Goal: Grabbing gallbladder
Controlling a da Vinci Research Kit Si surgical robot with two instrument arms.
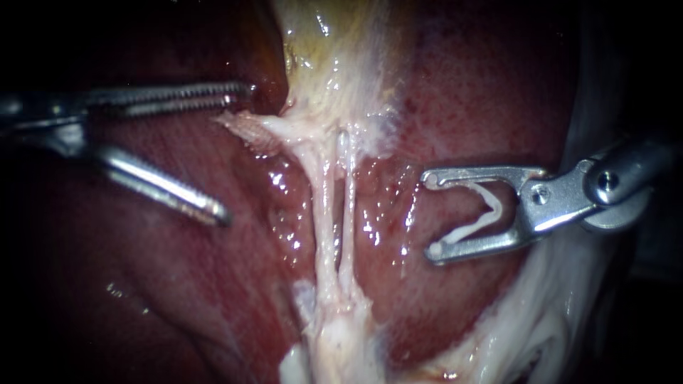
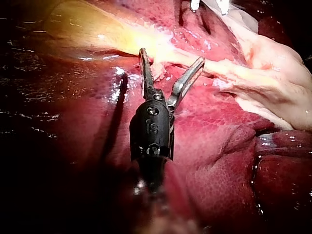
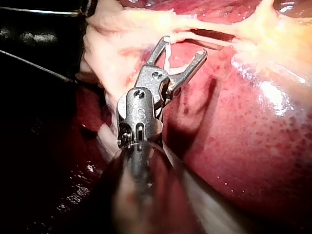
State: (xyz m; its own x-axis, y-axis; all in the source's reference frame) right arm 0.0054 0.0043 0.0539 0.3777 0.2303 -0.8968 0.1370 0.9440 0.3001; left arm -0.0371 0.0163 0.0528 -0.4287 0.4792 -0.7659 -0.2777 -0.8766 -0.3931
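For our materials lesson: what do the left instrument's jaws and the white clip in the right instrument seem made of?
Left instrument: jaws look like polished metal, silvery with bright glints, the upper finely toothed. Clip, between the right instrument's jaws: probably white plastic, smooth and dull-sheened, thin and bent; the look alone cannot settle it.

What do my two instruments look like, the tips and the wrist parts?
The left instrument has two long, slim silver jaws with ridged inner faces, set on a black wrist housing with small round pins. The right instrument has shorter, flat silver jaws with small knobbed tips, hinged at a visible screw on a rounded silver-grey wrist joint. No cables show.
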